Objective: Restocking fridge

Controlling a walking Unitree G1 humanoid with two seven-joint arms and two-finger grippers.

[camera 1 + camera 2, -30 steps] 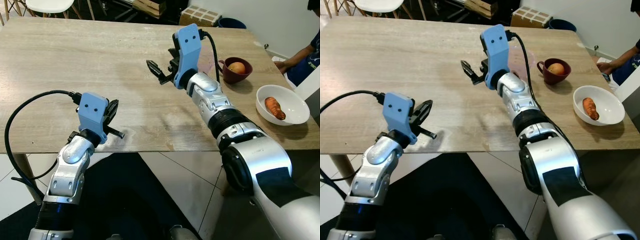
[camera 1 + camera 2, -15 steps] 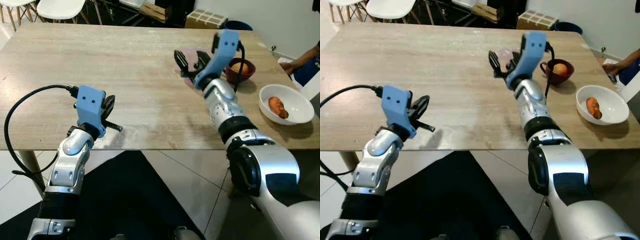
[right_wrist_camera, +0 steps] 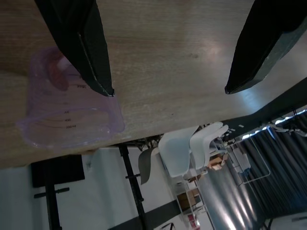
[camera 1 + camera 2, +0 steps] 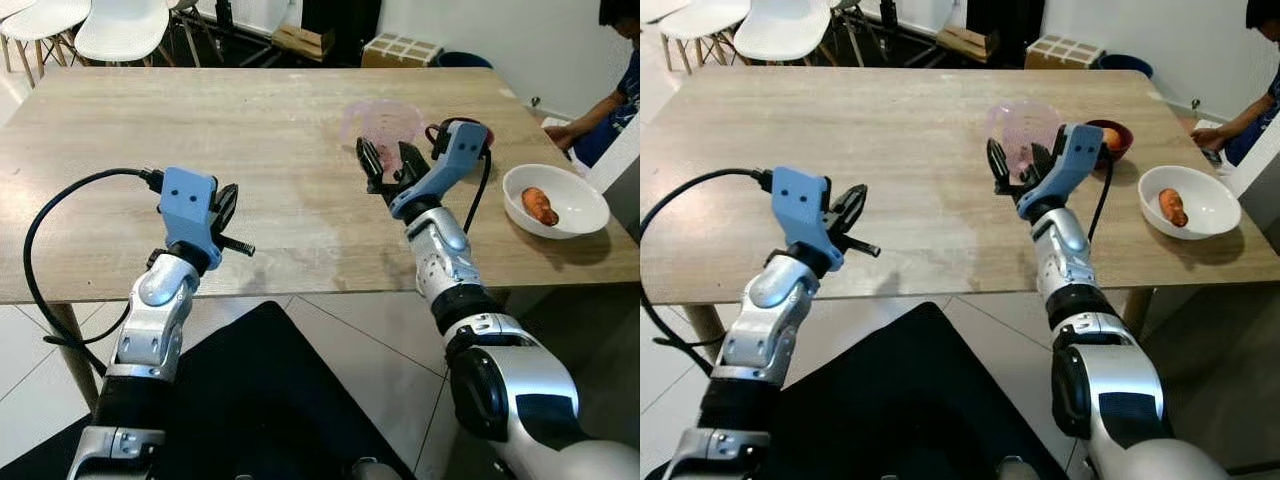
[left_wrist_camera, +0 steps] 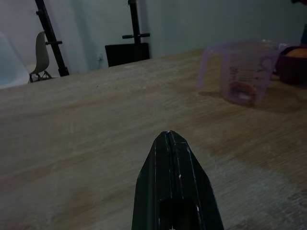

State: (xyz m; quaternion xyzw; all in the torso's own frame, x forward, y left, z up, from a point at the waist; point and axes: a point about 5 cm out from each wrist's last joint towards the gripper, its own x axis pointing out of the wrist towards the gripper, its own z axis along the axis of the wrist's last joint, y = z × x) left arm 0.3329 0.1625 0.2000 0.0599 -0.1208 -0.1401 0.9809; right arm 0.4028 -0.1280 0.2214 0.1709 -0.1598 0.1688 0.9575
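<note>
- Right gripper (image 4: 388, 166) hangs over the table (image 4: 150, 130) with fingers spread, grasping nothing.
- Clear measuring jug (image 4: 382, 122) stands just beyond its fingertips.
- Left gripper (image 4: 225, 205) is clenched, empty.

Wooden table (image 4: 150, 130) seen from above. The right gripper (image 4: 385, 168), fingers spread, hovers just before a translucent pink measuring jug (image 4: 383, 122). The left gripper (image 4: 228, 212) hangs over the near table edge. A white bowl (image 4: 580, 215) holds an orange-red vegetable (image 4: 541, 205).

Pale purple see-through jug (image 4: 1024, 130), maroon cup (image 4: 1115, 139), white bowl (image 4: 1191, 206) with an orange carrot (image 4: 1171, 207), light wood-grain table (image 4: 840, 130)
</note>
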